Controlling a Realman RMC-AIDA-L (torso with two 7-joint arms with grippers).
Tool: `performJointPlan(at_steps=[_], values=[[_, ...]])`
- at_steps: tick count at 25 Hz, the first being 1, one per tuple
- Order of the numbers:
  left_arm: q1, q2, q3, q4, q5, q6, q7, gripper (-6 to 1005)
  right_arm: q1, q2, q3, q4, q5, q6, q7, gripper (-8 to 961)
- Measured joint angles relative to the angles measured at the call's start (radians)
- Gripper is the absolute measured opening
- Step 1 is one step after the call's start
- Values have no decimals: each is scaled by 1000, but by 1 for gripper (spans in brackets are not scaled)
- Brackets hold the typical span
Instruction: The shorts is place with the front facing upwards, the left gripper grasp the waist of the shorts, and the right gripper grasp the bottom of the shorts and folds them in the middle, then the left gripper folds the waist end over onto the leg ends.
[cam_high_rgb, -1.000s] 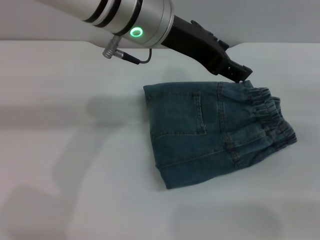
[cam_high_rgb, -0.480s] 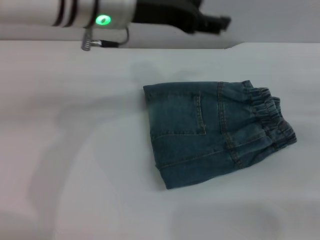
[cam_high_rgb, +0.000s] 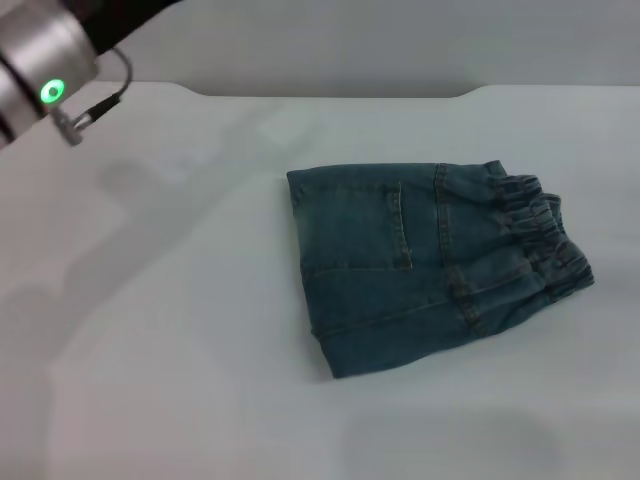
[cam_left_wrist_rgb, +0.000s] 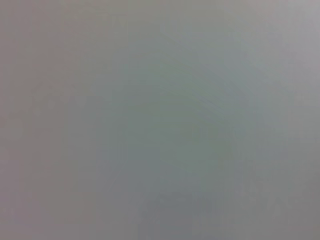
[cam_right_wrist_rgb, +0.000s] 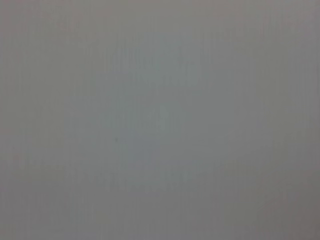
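The shorts (cam_high_rgb: 435, 265) lay folded into a compact bundle on the white table (cam_high_rgb: 180, 380), right of centre in the head view, with the gathered waistband at the robot's right edge of the bundle and a pocket facing up. Both folds looked done, so the task seemed to be at its closing step. Only the left arm's silver wrist (cam_high_rgb: 40, 85) with its green light showed, at the far-left corner, well apart from the denim; the left gripper itself was out of frame, so I could not tell whether its fingers were spread or pressed together. The right gripper was nowhere in sight, and both wrist views showed only blank grey, perhaps bare tabletop. The next move probably called for nothing beyond parking the arms
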Motion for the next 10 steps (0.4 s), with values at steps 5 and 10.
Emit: performJointPlan(at_steps=[5, 10], values=[[27, -1, 0, -259, -440, 132, 359, 827, -6, 5, -7, 2, -20, 13, 0, -1], [20, -8, 19, -505, -731, 319, 640, 827, -6, 6, -14, 26, -26, 16, -1, -1]])
